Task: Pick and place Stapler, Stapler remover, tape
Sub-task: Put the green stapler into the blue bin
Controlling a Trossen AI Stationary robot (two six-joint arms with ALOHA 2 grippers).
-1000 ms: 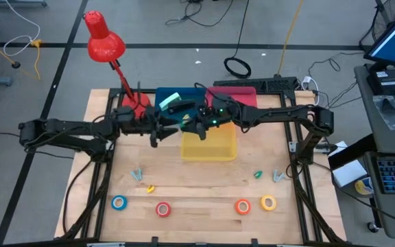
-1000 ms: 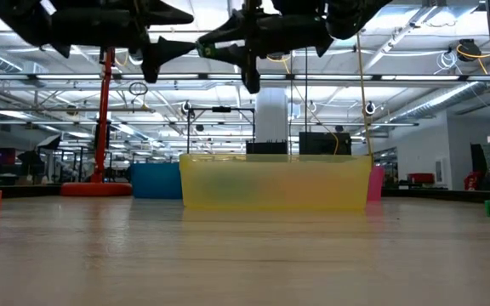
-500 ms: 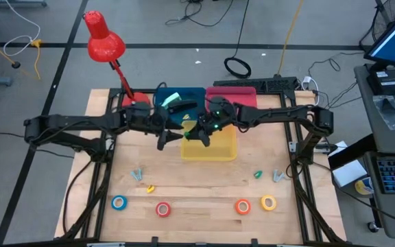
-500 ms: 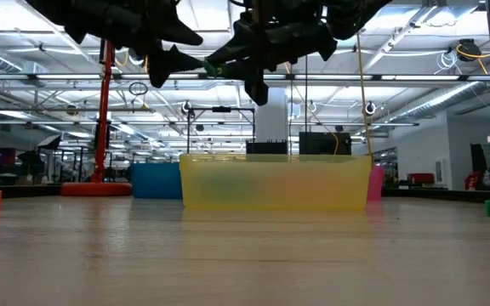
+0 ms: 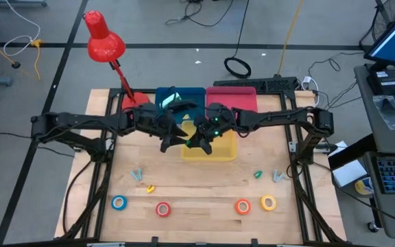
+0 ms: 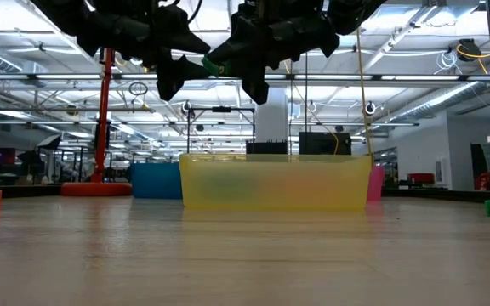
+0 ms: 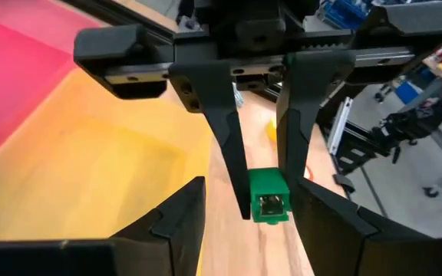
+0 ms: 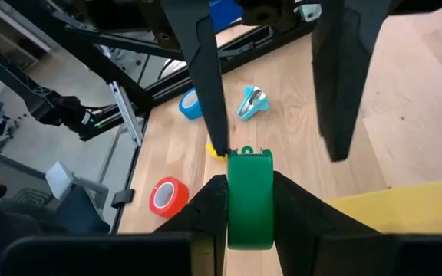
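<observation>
My right gripper (image 5: pixel 199 143) (image 8: pixel 248 182) hangs over the left edge of the yellow bin (image 5: pixel 211 147), shut on a green stapler (image 8: pixel 249 201) (image 6: pixel 212 64). My left gripper (image 5: pixel 172 140) (image 7: pixel 248 186) faces it from the table's left and is open. Its fingers (image 8: pixel 208 84) stand on either side of the stapler's free end; whether they touch it I cannot tell. The blue tape (image 5: pixel 118 202), red tape (image 5: pixel 163 209), orange tape (image 5: pixel 243 206) and yellow tape (image 5: pixel 268 203) lie flat near the table's near edge. Two pale staple removers (image 5: pixel 137 175) (image 5: pixel 278 176) lie on the wood. My right gripper pinches the green stapler's body (image 8: pixel 249 218) between its two fingers, coming from the table's right. The stapler's free end (image 7: pixel 270 205) sticks out past the fingertips toward my left gripper. It is lifted clear, high above the table.
A blue bin (image 5: pixel 181 100) and a pink bin (image 5: pixel 233 95) stand behind the yellow bin. A red lamp (image 5: pixel 105 42) rises from the far left corner. Small yellow (image 5: pixel 150 187) and green (image 5: pixel 258 174) pieces lie on the wood between bins and tapes.
My left gripper has moved toward the table's right and slightly nearer, closing the gap to my right gripper. My right gripper, with the stapler, has drifted a little toward the near edge.
</observation>
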